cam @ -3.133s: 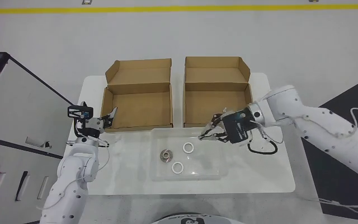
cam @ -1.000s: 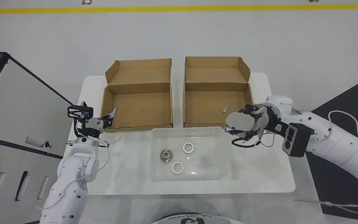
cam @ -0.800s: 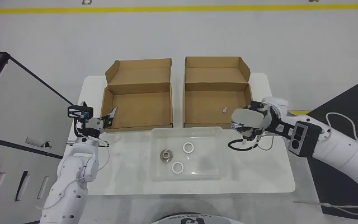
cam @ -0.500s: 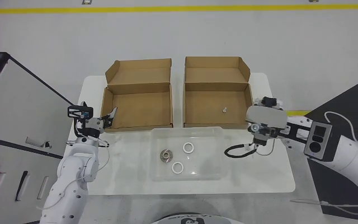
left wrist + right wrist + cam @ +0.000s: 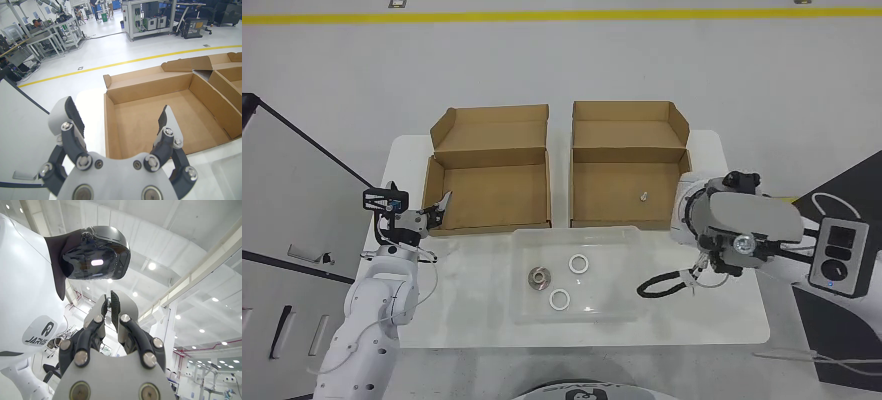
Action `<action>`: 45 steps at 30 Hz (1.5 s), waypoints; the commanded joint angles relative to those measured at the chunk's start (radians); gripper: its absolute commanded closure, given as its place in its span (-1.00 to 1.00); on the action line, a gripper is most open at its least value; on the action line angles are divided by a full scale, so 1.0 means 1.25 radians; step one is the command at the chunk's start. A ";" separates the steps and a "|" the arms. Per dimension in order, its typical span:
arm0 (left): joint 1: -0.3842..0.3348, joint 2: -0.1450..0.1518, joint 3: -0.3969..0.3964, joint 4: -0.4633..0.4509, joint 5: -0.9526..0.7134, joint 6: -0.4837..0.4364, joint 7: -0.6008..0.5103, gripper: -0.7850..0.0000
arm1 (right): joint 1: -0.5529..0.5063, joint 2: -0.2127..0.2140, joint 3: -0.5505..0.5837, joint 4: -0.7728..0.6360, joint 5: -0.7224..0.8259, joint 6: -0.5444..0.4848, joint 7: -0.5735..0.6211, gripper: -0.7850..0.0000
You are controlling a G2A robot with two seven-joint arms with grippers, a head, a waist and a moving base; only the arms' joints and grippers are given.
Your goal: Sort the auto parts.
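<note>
Top view: the clear tray [image 5: 627,300] holds a flanged metal part [image 5: 538,277] and two white rings [image 5: 580,264]. Behind the tray, a screw [image 5: 642,196] lies in the right cardboard box [image 5: 607,195]. Right of the tray, the right gripper [image 5: 109,302] points upward, clenched on a small metal piece [image 5: 108,299]. Left of the tray, the left gripper [image 5: 117,103] is spread wide.

My right gripper [image 5: 109,295], tilted upward toward the ceiling [image 5: 189,224]. Its two ribbed pads [image 5: 115,308] stand nearly together, pinching a small metal part [image 5: 108,300] near their tips. The part is shiny, and I cannot identify it further. Behind it are white ducting [image 5: 128,228] and round lamps [image 5: 152,266].
</note>
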 commanded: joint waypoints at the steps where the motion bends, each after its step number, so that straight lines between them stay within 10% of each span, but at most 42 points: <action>1: 0.000 0.000 0.000 0.000 0.000 0.000 0.000 -1.00 | 0.011 -0.007 -0.006 0.002 -0.002 -0.001 0.001 1.00; 18: 0.000 0.000 0.000 0.000 0.000 0.000 0.000 -1.00 | 0.036 -0.025 -0.023 0.000 -0.008 -0.007 0.014 1.00; 29: 0.000 0.000 0.000 0.000 0.000 0.000 0.000 -1.00 | -0.045 -0.031 0.060 -0.013 -0.017 -0.058 0.153 1.00; 45: 0.000 0.000 0.000 0.000 0.000 0.000 0.000 -1.00 | -0.166 -0.052 0.180 -0.027 -0.006 -0.109 0.119 1.00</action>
